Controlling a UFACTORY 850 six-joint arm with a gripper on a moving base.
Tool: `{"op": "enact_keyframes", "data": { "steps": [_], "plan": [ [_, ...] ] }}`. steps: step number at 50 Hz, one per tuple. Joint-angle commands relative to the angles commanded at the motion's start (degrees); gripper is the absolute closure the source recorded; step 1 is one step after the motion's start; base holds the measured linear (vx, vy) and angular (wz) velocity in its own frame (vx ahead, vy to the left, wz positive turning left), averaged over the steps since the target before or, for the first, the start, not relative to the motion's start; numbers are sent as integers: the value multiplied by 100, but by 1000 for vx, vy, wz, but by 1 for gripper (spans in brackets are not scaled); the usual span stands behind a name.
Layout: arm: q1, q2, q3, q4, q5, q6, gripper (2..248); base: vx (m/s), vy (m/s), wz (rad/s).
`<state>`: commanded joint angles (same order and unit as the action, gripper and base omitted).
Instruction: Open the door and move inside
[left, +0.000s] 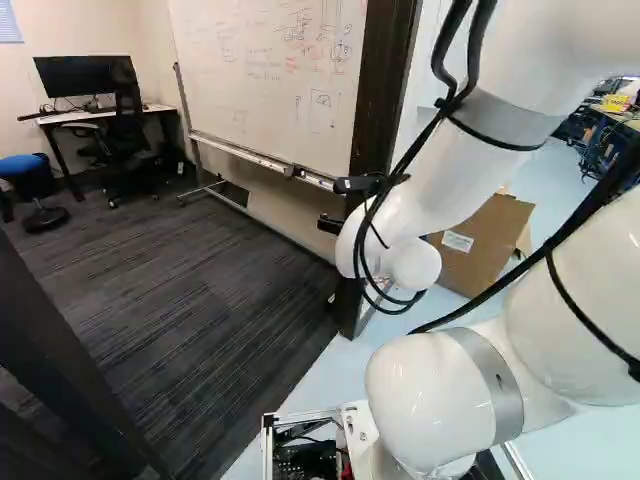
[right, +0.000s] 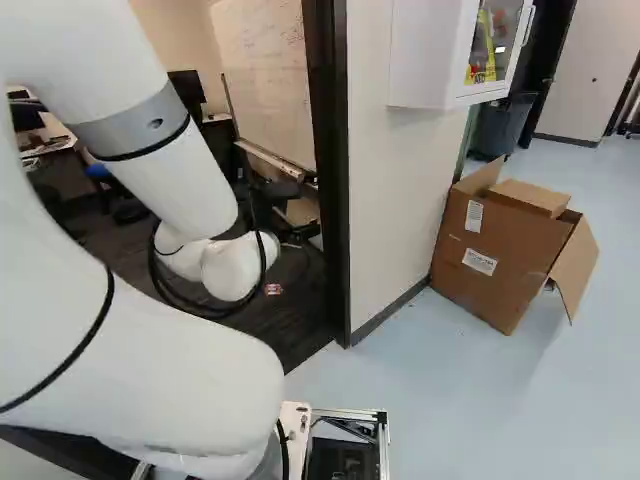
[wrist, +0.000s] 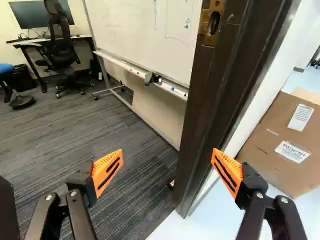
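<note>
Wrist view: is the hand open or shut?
Open: on the hand, the orange pads stand wide apart, with carpet and the dark door frame showing between them.

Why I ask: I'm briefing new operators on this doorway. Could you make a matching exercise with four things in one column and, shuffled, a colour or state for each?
Column one
1. Cardboard box
2. Whiteboard
3. Door frame
4. End effector

Column two
A. Dark, with a brass-coloured plate set into it
B. Fingers spread apart
C. White, bearing handwriting and drawings
D. Brown, with its flaps open

Right pairs: 1-D, 2-C, 3-A, 4-B
</note>
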<state>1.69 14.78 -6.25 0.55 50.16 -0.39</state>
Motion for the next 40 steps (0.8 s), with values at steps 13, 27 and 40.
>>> {"op": "enact_keyframes", "data": {
  "steps": [13,27,40],
  "plan": [
    [-139,100,102,-45,-13,32,3,0,0,0],
    [-169,122,125,-55,-16,39,3,0,0,0],
    [-169,122,125,-55,-16,39,3,0,0,0]
  ]
}}
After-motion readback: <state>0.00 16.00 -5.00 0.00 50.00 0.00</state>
